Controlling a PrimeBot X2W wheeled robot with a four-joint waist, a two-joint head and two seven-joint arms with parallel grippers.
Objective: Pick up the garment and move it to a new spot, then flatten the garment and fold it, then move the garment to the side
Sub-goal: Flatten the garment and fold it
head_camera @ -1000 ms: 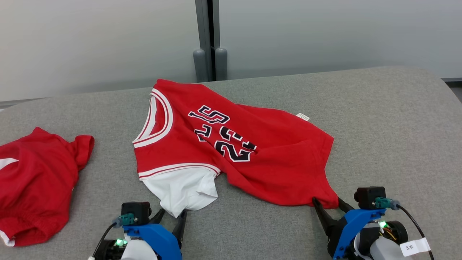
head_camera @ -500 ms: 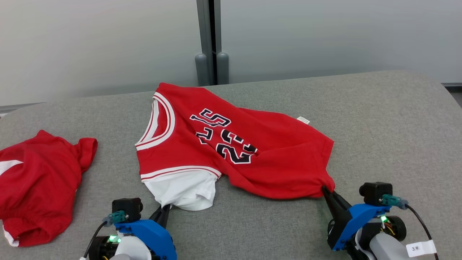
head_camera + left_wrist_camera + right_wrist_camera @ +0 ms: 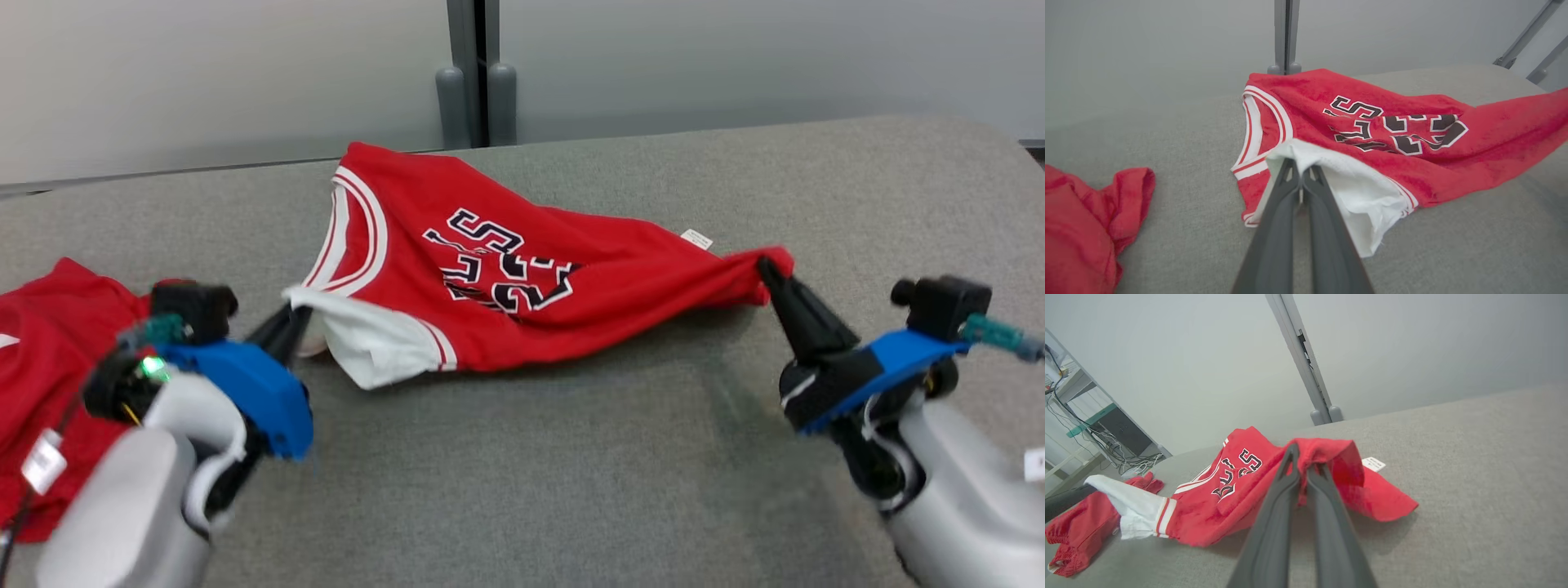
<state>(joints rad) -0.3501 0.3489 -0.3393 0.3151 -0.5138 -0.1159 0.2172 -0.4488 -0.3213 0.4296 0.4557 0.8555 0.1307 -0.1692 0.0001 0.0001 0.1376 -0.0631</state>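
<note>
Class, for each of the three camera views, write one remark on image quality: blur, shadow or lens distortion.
Head view: the left gripper and its forearm look smeared, while the jersey casts a soft shadow on the grey surface. Left wrist view: the fingers near the lens are soft, the lettering sharper. Right wrist view: wide-angle tilt makes the grey post lean.

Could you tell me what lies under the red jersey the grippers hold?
Beneath the raised near edge of the jersey, bare grey table and shadow show. Its far part rests flat, hiding whatever is under it.
</note>
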